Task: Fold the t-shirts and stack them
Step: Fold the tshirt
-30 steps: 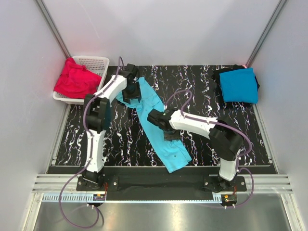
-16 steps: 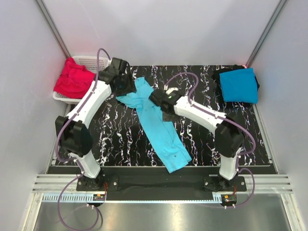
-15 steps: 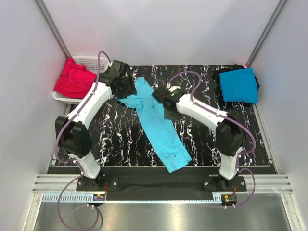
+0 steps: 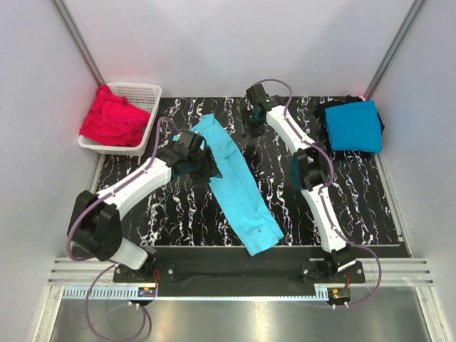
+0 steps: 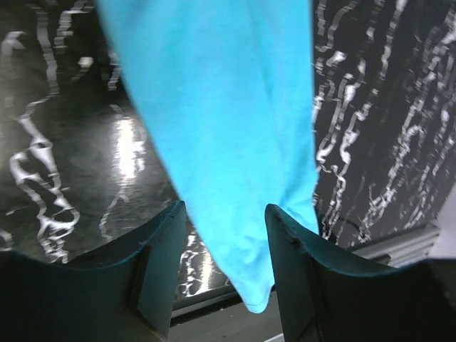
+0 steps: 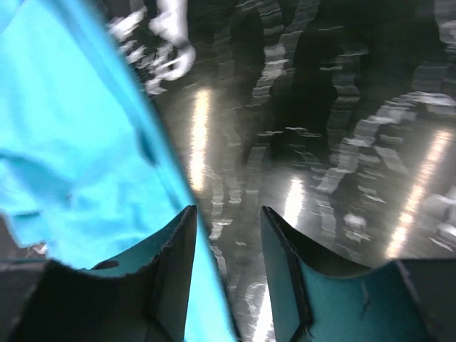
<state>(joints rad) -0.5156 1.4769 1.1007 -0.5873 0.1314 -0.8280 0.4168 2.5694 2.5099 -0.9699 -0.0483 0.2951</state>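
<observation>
Red t-shirts (image 4: 110, 117) sit in basket (image 4: 142, 89) far left; left tool (image 4: 199, 164) half open, gripping nothing, over the left edge of the turquoise t-shirt (image 4: 239, 189), a long strip on the surface (image 4: 178, 214) running far-left to near-right; right tool (image 4: 249, 130) parted, empty, by its far end.

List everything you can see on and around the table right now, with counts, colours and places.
turquoise t-shirt: one, light turquoise, stretched diagonally across the middle of the table.
blue t-shirt: one, deeper blue, folded, far right corner, on top of the black t-shirt.
black t-shirt: one, black, under the blue one, only its edges showing.
red t-shirts: red heap, count unclear, in the basket.
basket: one, white lattice, far left corner.
table: one, black with white marbling.
left gripper: open, at the turquoise t-shirt.
right gripper: open, beside the shirt's far end.
</observation>
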